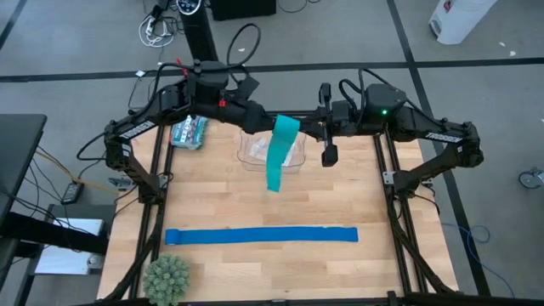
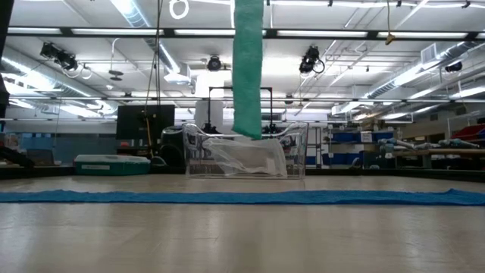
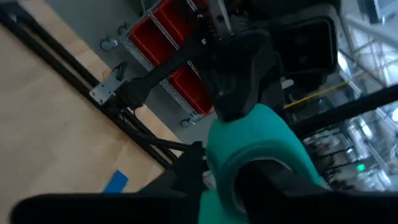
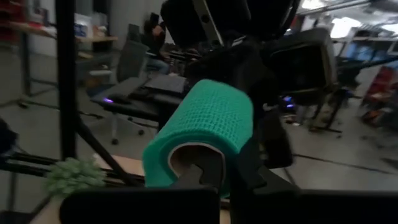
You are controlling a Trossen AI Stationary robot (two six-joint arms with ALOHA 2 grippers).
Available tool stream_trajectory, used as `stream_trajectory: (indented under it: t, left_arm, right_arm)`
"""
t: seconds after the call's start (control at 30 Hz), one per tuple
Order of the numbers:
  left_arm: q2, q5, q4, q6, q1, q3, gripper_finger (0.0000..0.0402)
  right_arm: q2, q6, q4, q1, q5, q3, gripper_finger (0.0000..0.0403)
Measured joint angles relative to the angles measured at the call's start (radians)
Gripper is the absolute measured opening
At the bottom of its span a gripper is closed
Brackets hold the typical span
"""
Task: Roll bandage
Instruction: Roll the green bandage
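Right gripper [image 4: 214, 177] jaws closed on teal bandage [image 4: 208, 134] roll.

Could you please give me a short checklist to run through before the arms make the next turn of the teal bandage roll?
1. Right claw shut on the roll's core: ok.
2. Left claw at the roll: ok; firm hold: cannot tell.
3. Bandage tail hangs straight, no twist seen: ok.
4. Tail end clear of the clear plastic container: not ok, it hangs at the container in the low view.
5. Blue strip lies flat, away from the work: ok.
6. Wound layers sit evenly on the roll: ok from the right wrist view.
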Motion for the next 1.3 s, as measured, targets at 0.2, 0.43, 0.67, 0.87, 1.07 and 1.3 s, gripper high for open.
stream_trajectory:
  t: [0.2,0.43,0.67,0.87,1.07,1.3]
  left_arm:
    - [0.0,-0.01,0.082,0.162,0.012,0.0,0.0167]
    - [0.0,-0.027,0.142,0.294,0.013,0.0,0.0181]
    - [-0.009,-0.001,0.148,0.303,0.014,0.0,0.0182]
    - [-0.01,0.004,0.141,0.384,-0.034,0.002,0.0182]
    - [0.004,-0.09,0.126,0.421,-0.084,0.001,0.0182]
    - [0.018,-0.14,0.029,0.384,-0.109,0.002,0.0182]
  right_arm:
    - [-0.02,0.135,-0.003,-0.002,-0.061,0.0,0.0001]
    - [-0.071,0.261,-0.041,-0.004,-0.075,0.0,0.0]
    - [-0.12,0.389,-0.182,-0.045,-0.103,-0.001,0.0]
    - [-0.132,0.66,-0.169,-0.127,-0.283,-0.001,0.0]
    - [-0.096,0.889,-0.114,-0.18,-0.409,-0.001,0.0]
    - [-0.07,0.937,-0.056,-0.211,-0.412,-0.001,0.0]
